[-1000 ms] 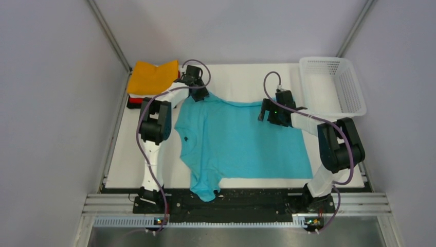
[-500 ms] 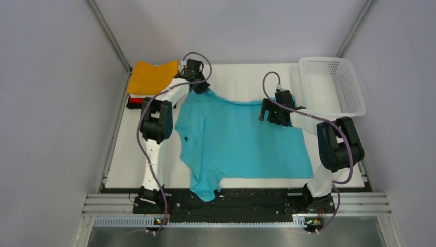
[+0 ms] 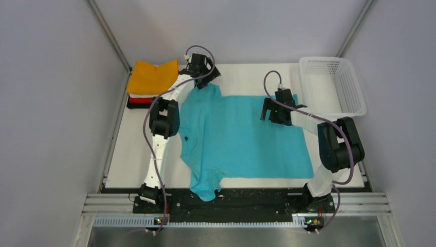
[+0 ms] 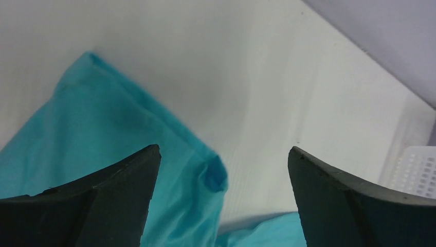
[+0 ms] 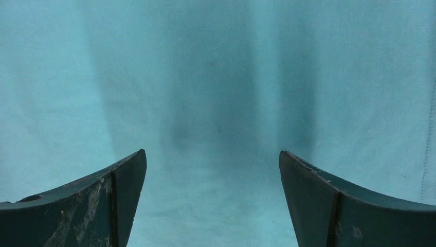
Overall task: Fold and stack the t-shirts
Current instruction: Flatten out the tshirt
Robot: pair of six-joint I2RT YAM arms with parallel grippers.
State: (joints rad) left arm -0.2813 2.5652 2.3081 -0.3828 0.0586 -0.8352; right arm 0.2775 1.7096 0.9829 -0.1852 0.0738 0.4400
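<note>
Across the worktop point(image 3: 241, 77) the teal t-shirt point(image 3: 241, 139) lies spread, ready for folding. Left gripper point(image 4: 223, 154) and right gripper point(image 5: 213, 154) hover open, empty.

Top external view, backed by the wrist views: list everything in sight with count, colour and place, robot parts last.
turquoise t-shirt: one, turquoise, spread flat across the middle of the table, one sleeve hanging over the near edge
folded shirts: one stack, orange on top with white, red and black edges beneath, far left corner
basket: one, white perforated plastic, far right corner
table: one, white top, under everything
left gripper: one, black fingers, open, over the t-shirt's far left corner
right gripper: one, black fingers, open, over the t-shirt's far edge right of centre
</note>
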